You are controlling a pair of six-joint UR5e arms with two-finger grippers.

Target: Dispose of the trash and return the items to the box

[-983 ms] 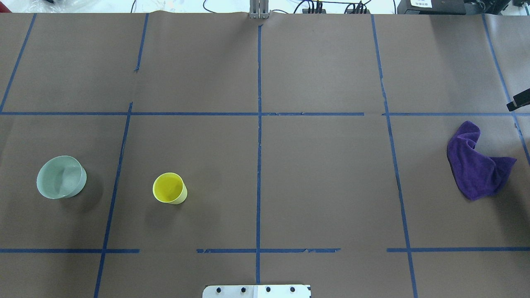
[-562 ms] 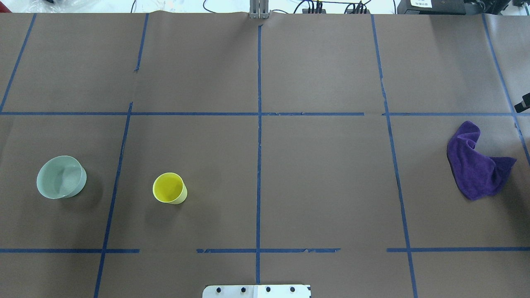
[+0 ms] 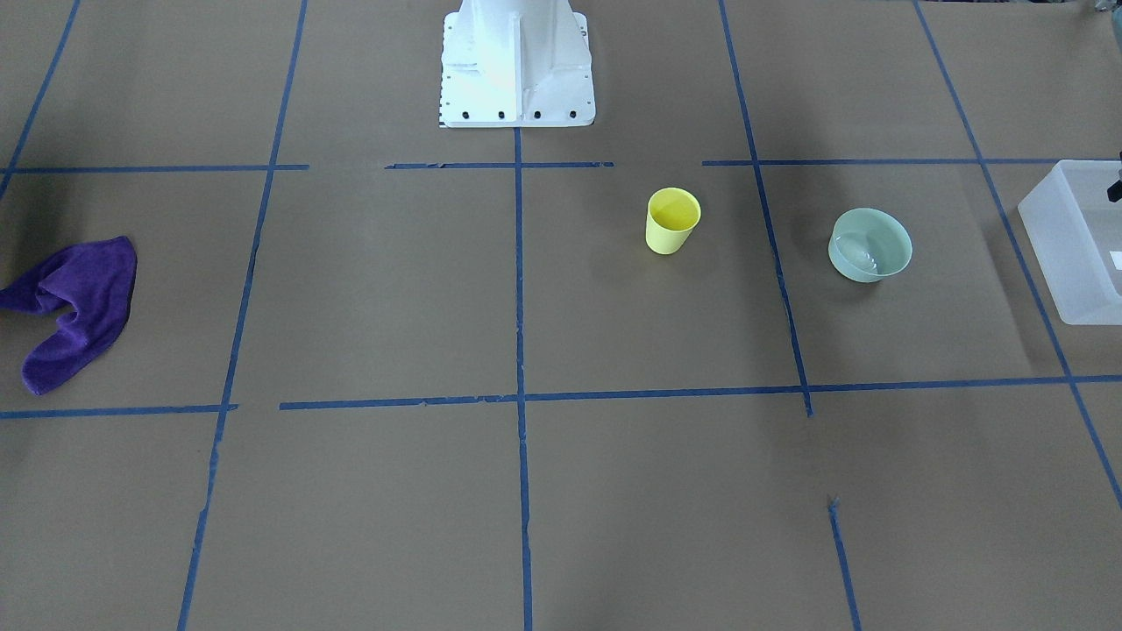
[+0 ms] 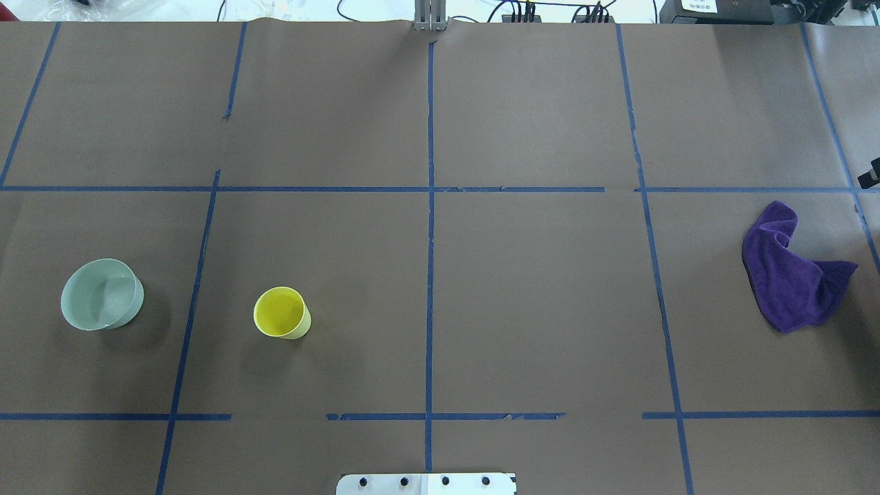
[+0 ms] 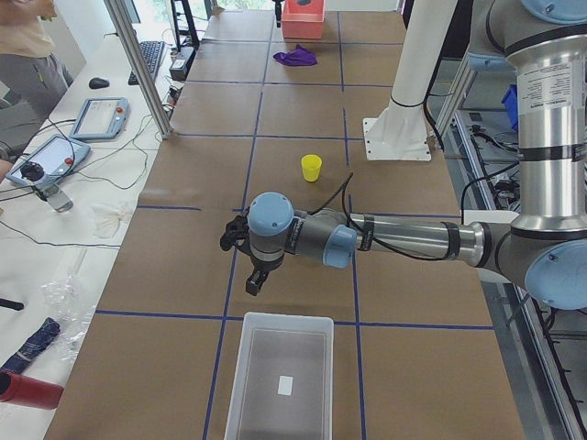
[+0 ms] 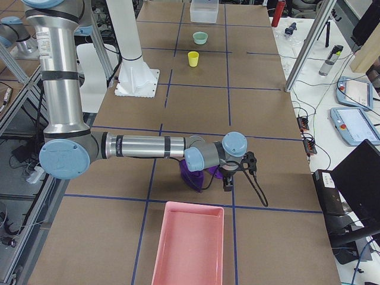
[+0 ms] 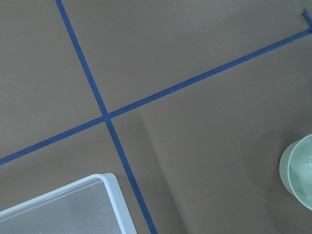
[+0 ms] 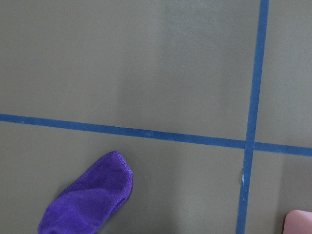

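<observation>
The yellow cup [image 4: 282,313] stands upright on the table's left half; it also shows in the front view [image 3: 672,221]. The mint-green bowl [image 4: 102,294] stands further left, apart from the cup, and shows in the front view [image 3: 869,244] and the left wrist view [image 7: 298,170]. The frosted-white box [image 3: 1043,232] lies beyond the bowl at the table's left end [image 5: 240,367]. My left gripper [image 5: 255,282] hovers between bowl and box; I cannot tell whether it is open. My right gripper [image 6: 229,183] hovers by the purple cloth; I cannot tell its state.
A crumpled purple cloth [image 4: 790,275] lies at the table's right side. A pink tray [image 6: 189,246] sits at the right end beyond it. Blue tape lines grid the brown table. The robot's white base [image 3: 517,61] is at the near middle edge.
The dark tip of my right gripper at the overhead view's right edge has drawn back to the right. Cup, bowl and cloth have not moved.
</observation>
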